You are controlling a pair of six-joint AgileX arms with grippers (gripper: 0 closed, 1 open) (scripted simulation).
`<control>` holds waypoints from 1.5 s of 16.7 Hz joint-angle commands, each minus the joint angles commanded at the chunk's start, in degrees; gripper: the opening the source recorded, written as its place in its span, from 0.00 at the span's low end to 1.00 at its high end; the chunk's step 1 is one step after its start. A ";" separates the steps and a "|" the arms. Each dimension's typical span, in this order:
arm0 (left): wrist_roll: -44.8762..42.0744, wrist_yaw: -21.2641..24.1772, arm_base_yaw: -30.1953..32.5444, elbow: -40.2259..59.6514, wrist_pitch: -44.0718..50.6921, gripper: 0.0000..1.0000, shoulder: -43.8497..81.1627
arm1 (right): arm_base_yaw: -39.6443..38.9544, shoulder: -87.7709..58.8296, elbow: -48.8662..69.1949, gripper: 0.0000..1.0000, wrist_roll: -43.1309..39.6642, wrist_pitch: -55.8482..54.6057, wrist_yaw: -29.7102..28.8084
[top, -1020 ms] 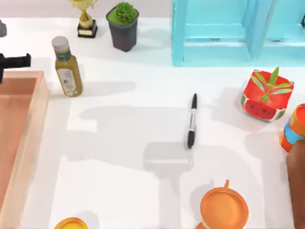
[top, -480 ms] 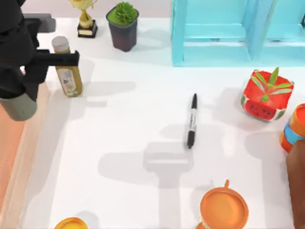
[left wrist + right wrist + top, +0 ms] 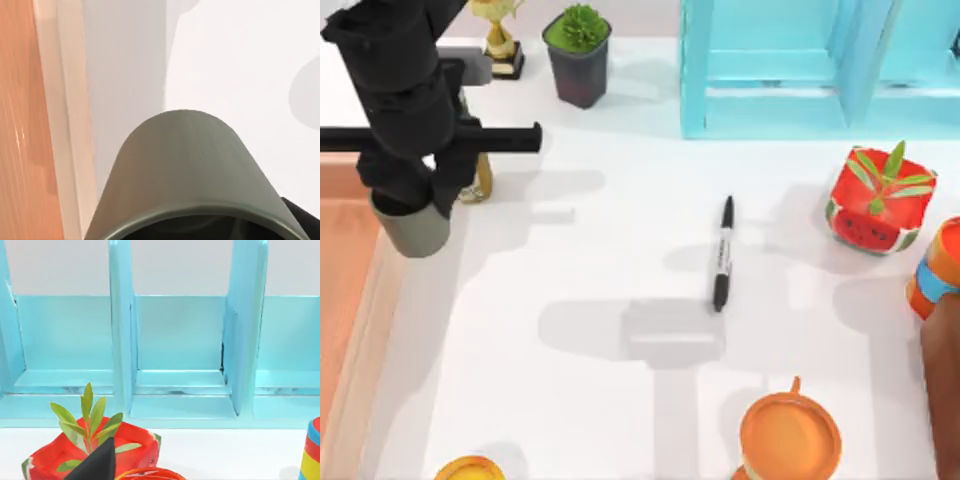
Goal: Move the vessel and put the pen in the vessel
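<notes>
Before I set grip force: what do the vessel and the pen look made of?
The vessel, carried by the left gripper above the table's left edge, looks like matte glazed ceramic or plastic: even grey-green wall, soft sheen, thick rounded rim. The pen looks like smooth black plastic with a white label band, lying flat mid-table.

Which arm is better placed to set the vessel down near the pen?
Left: the left gripper holds the vessel at the table's left side, with bare table between it and the pen.

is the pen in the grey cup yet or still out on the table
Out. The pen lies flat mid-table, while the grey cup hangs in the left tool at the table's left.
</notes>
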State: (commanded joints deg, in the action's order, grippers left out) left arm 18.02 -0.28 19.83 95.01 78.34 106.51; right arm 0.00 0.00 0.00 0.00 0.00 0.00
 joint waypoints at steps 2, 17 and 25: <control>3.38 -0.03 3.30 -1.30 -5.40 0.00 3.26 | 0.00 0.00 0.00 1.00 0.00 0.00 0.00; 6.52 0.01 6.27 -10.72 -19.83 0.00 8.69 | 0.00 0.00 0.00 1.00 0.00 0.00 0.00; 6.51 0.01 6.25 -10.85 -19.96 0.30 8.72 | 0.00 0.00 0.00 1.00 0.00 0.00 0.00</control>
State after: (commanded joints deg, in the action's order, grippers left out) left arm 24.53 -0.28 26.07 84.16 58.37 115.23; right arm 0.00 0.00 0.00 0.00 0.00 0.00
